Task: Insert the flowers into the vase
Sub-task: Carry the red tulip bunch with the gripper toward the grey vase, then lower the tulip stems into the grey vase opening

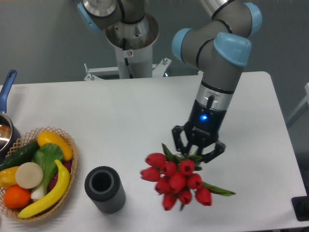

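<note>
- Far left edge: metal pot (5,133) w/ blue handle, only partly in frame, on the worktop (120,121).
- Next to it, woven wicker basket (72,159), round, open weave. Inside: a yellow banana, yellow peppers, green leafy veg w/ white stalk, an orange, cucumber, a pale round disc – all look like smooth plastic.
- Just right of basket, near front edge: the vase (105,189) – short dark grey cylinder, ribbed sides, round open mouth, upright.
- Right of vase, apart from it: the flowers (176,181) – bunch of glossy red tulip buds, green leaves poking out at the sides, one long leaf pointing right. Buds point toward the front edge of the worktop, stems run up and back into the end effector. Bunch looks held clear of the surface; faint shadow on the worktop near it.
- End effector (197,147) directly behind/above the buds, black fingers clamped on the green stems; blue light lit on the wrist above.
- Arm: grey tubes w/ light blue joint caps, coming down from upper right; its base on a white pedestal behind the worktop at centre.
- Worktop: plain white, matte, rounded corners.
- Room behind: flat grey wall. Small dark object at lower right corner, can't tell what.
</note>
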`<state>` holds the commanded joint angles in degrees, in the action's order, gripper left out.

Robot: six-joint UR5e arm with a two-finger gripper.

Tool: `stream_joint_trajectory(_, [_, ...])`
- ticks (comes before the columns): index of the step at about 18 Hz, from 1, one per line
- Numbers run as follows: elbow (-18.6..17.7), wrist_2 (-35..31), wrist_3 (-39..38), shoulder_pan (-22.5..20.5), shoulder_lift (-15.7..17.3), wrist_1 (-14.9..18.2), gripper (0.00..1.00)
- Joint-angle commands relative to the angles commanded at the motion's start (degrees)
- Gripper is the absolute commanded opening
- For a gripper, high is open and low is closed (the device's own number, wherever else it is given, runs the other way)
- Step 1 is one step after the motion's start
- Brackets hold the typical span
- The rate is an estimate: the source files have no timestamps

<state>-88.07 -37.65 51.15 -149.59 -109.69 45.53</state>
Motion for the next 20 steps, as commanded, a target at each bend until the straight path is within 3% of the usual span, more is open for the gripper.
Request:
stream_joint_trajectory(5, [2.72,7.23,-2.2,2.1,0.35,-0.17,0.0])
stream_joint_trajectory(12, [3.96,19.88,-2.29,4.48,-2.28,-3.69,0.0])
stream_joint_trajectory(17, [4.39,22.79,-2.2,5.27,-3.51,-3.69,0.0])
stream_joint_trajectory(20, [7.55,23.06,-2.29,6.68,-6.41,-3.69,0.0])
